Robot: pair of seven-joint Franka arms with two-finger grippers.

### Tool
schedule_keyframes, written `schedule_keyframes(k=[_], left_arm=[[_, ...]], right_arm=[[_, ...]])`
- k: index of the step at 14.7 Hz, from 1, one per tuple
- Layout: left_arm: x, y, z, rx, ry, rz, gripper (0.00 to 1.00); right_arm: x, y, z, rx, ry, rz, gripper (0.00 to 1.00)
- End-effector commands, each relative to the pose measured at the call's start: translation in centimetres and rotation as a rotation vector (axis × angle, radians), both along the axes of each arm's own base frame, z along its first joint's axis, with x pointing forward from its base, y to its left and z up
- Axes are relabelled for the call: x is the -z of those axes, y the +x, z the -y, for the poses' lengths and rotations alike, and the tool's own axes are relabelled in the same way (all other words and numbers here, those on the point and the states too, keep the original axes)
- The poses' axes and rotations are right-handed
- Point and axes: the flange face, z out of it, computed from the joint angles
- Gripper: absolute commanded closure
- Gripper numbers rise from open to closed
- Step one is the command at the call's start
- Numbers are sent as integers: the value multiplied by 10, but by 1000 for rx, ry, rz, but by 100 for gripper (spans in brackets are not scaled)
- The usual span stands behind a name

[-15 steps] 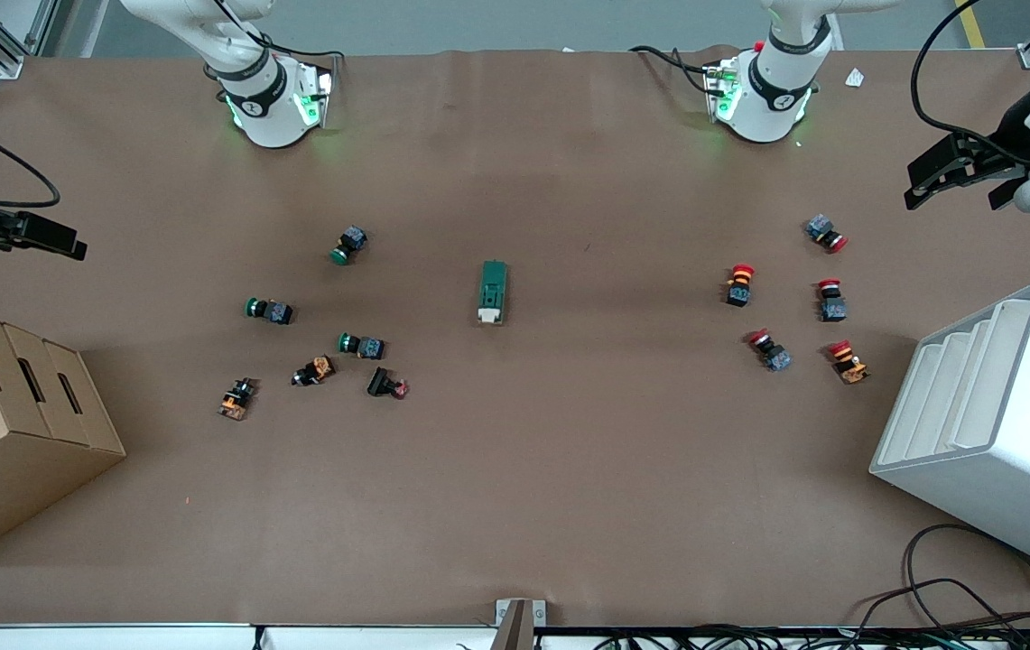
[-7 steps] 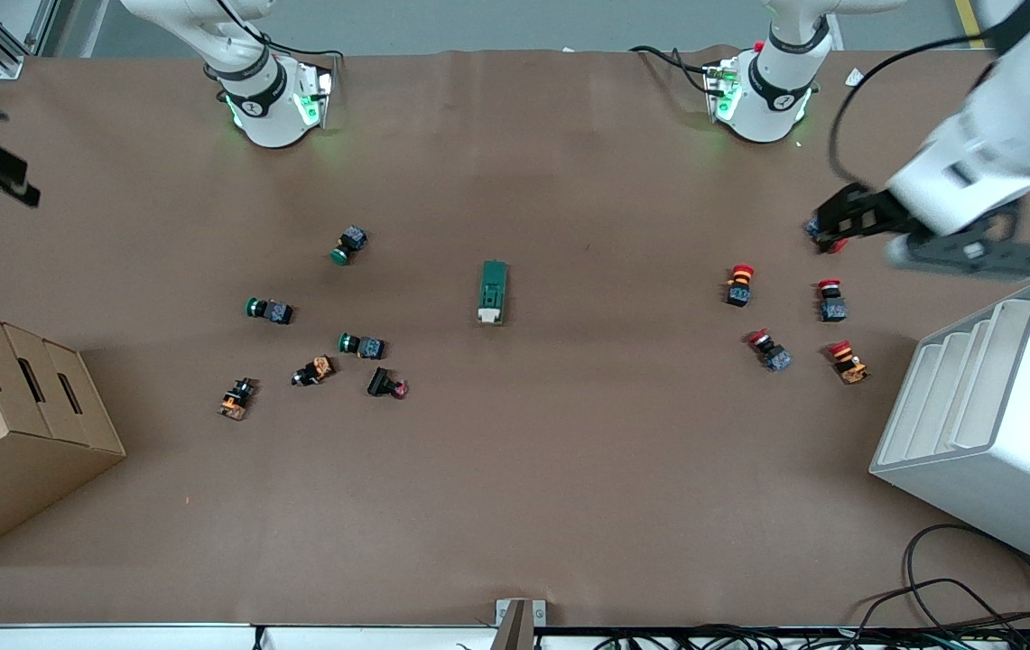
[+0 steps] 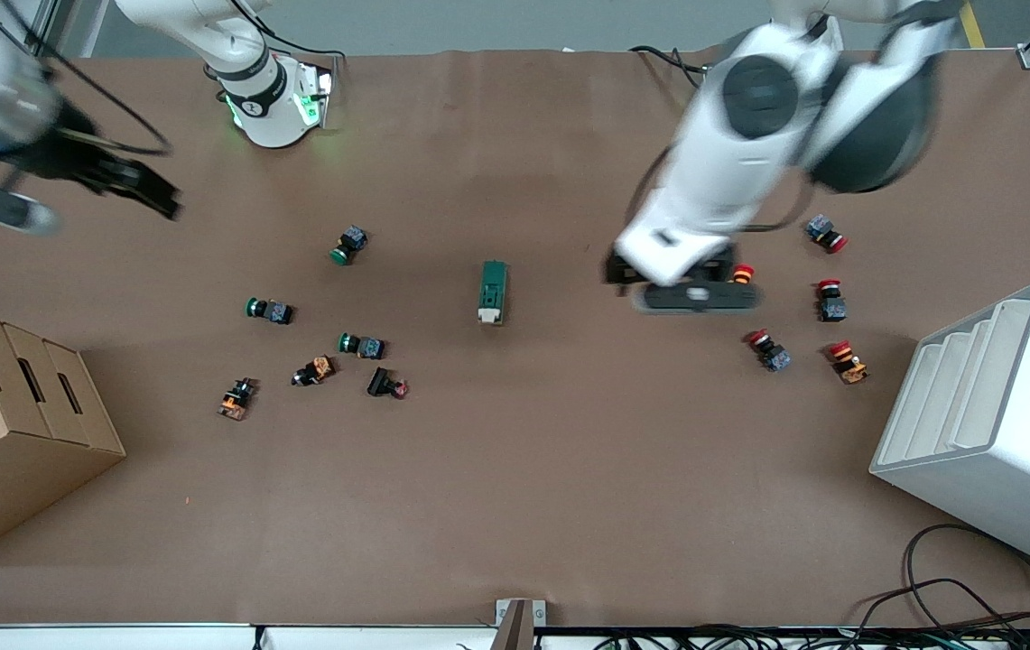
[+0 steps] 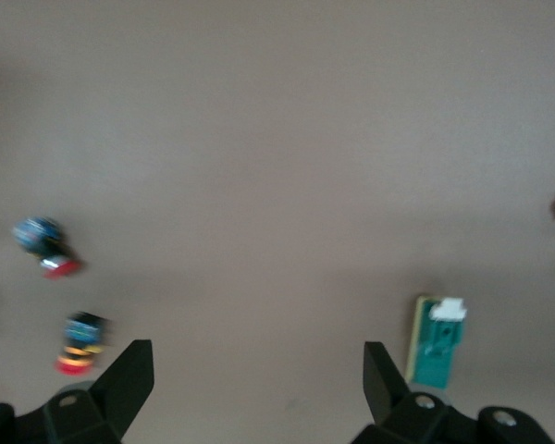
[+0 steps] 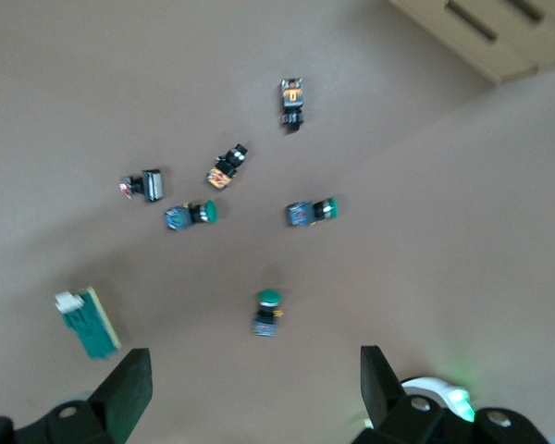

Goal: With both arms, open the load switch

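Left claw (image 3: 623, 271) now nearer load switch (image 3: 493, 291)

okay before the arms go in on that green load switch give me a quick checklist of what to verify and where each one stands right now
1. Load switch free on the table, nothing touching it: ok.
2. White toggle end visible, pointing toward the front camera: ok.
3. Left gripper open: ok, the left wrist view shows its fingers spread with nothing between them.
4. Right gripper open: ok, the right wrist view shows its fingers apart and empty.
5. Left gripper lined up over the switch: not ok, it is over bare table between the switch and the red-capped buttons.
6. Right gripper lined up over the switch: not ok, it is over the table's right-arm end, high above the green-capped buttons.
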Motion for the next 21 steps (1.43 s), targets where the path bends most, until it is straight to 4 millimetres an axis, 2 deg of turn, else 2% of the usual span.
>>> schedule_keyframes(k=[1,2,5,7,9,11,13,15,16,17,18,20,21], left_arm=[[38,-24,55,-99,34,52,0],[55,-41,76,-131,38,76,0],[98,-83,109,-244,45,179,0],[122,-110,126,-241,51,226,0],[150,-145,152,-205,67,297,1],[176,-159,164,-212,93,382,0],[208,-197,186,-174,106,437,0],[239,-221,197,-188,98,518,1],[248,-228,200,-220,78,553,1],[262,-242,206,-208,70,579,1],[275,-259,212,-181,63,602,1],[293,-271,211,-110,76,642,4],[304,-283,211,-42,83,682,5]], right_arm=[[46,18,-51,206,-5,-36,0],[68,26,-71,288,-5,-44,0],[121,42,-113,448,-21,-68,0],[160,51,-131,539,-56,-85,0],[195,63,-155,604,-83,-90,0],[225,73,-177,661,-114,-98,0],[260,81,-194,701,-146,-115,0],[286,80,-215,732,-166,-135,0],[302,77,-225,736,-179,-142,0],[312,75,-235,749,-173,-131,0],[323,74,-244,781,-170,-119,0],[344,68,-257,809,-180,-116,0],[353,64,-263,815,-184,-130,0]])
